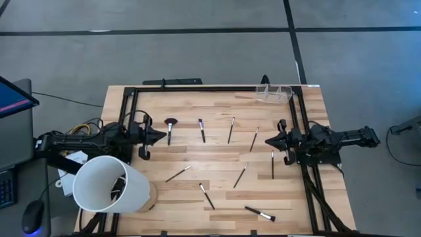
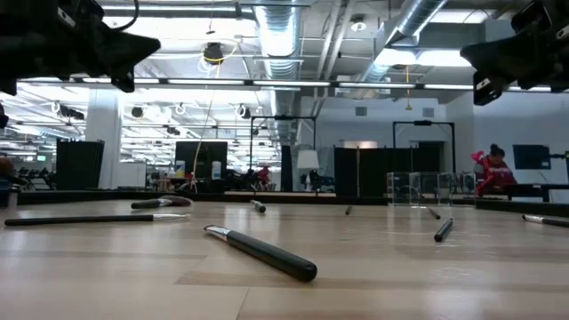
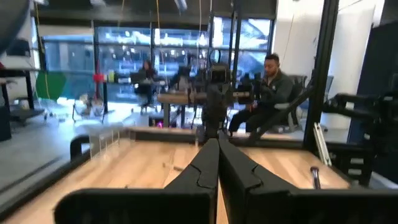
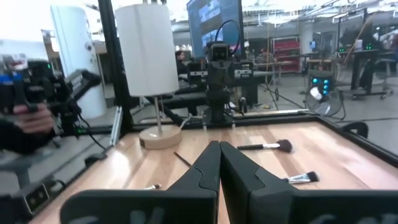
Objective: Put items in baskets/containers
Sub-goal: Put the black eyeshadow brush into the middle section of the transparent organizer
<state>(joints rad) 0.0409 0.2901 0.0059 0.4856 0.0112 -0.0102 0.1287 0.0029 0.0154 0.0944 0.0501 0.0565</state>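
Observation:
Several thin makeup brushes lie flat and scattered over the wooden table point(image 1: 217, 105). Among them are a fan-headed one point(image 1: 170, 128), one near the middle point(image 1: 241, 175) and one by the near edge point(image 1: 260, 213). The clear plastic holder point(image 1: 273, 93) stands at the far right corner and also shows in the low view point(image 2: 418, 188). My left gripper point(image 1: 161, 137) hovers shut at the table's left side, pointing level toward the brushes. My right gripper point(image 1: 268, 140) hovers shut at the right side, facing it. Neither has anything between its fingers point(image 3: 218, 149) point(image 4: 219, 152).
A big white lamp point(image 1: 108, 184) stands at the near left corner, beside the left arm. A black metal frame point(image 1: 217, 89) runs along the table's edges. Open wood lies between the brushes in the middle. People sit in the room beyond the table.

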